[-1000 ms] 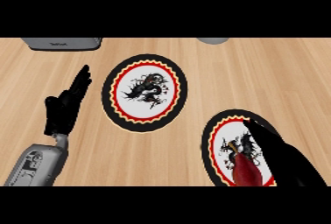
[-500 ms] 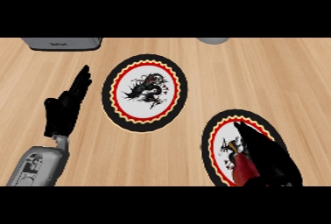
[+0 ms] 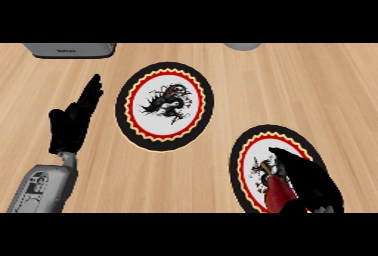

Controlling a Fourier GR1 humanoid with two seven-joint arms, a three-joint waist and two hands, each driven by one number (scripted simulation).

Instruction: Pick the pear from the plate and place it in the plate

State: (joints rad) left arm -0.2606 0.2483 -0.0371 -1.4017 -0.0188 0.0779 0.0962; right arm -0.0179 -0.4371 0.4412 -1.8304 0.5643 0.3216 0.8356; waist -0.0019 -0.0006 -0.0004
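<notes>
On the wooden counter (image 3: 221, 65) two round plates lay well apart. Over the near plate (image 3: 247, 155), at lower right, my right hand (image 3: 306, 182) curled round the dark red pear (image 3: 277, 195), which sat on that plate's lower part. At the left, my left hand (image 3: 74, 120) rested open, fingers straight, beside the far plate (image 3: 165, 106). A grey box (image 3: 68, 49) stood at the far edge.
</notes>
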